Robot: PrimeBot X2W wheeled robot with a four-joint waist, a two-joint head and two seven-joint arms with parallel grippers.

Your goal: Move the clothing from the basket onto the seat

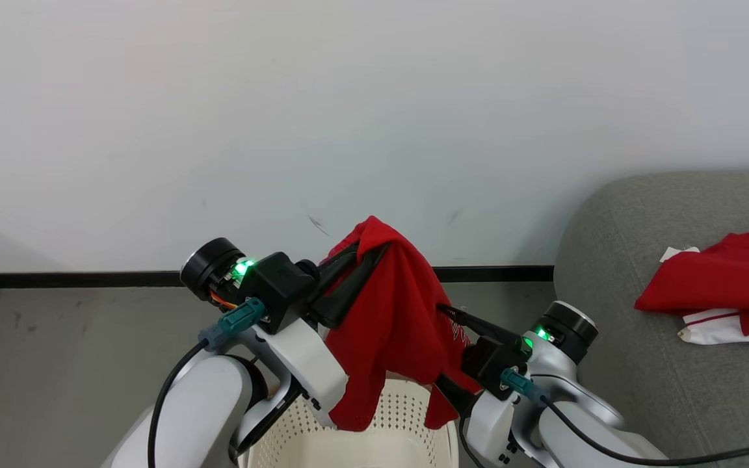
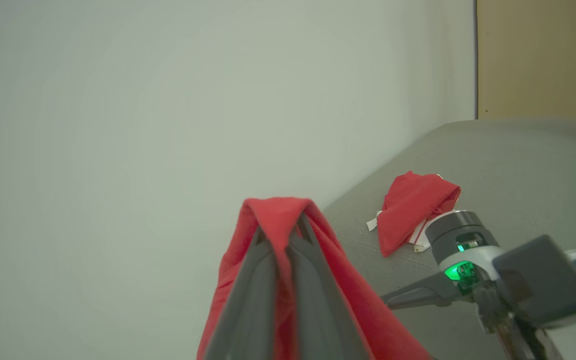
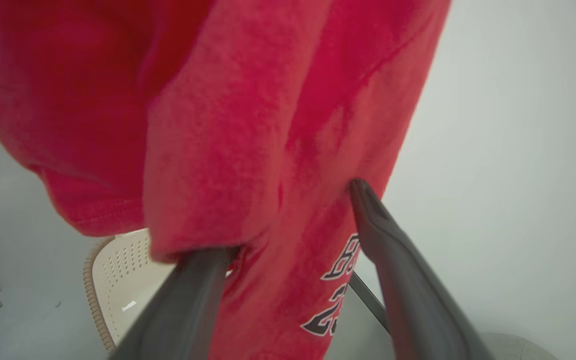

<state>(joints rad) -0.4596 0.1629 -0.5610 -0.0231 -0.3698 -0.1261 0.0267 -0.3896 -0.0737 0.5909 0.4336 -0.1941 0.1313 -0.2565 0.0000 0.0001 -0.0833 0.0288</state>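
Left pincer (image 1: 363, 259), its two dark fingers pressed together on a fold of a red garment (image 1: 393, 318), holds that garment up in the air above the cream perforated basket (image 1: 408, 404). The cloth peaks over the fingertips and drapes down on both sides, and its lower edges hang over the basket's opening at the bottom of the head view. Right pincer (image 1: 445, 351) stands spread wide, low on the garment's right side. The fabric hangs between its two fingers: one fingertip touches the cloth beside black-and-white lettering, and cloth lies over the other finger, with no pinch. A second red garment (image 1: 725, 276) with white trim and a white tag lies crumpled on the grey sofa (image 1: 621, 260), to the robot's right and well apart from both pincers. Behind everything is a pale wall (image 1: 283, 97) with a dark baseboard (image 1: 56, 279) along its foot, above a grey floor (image 1: 75, 351).
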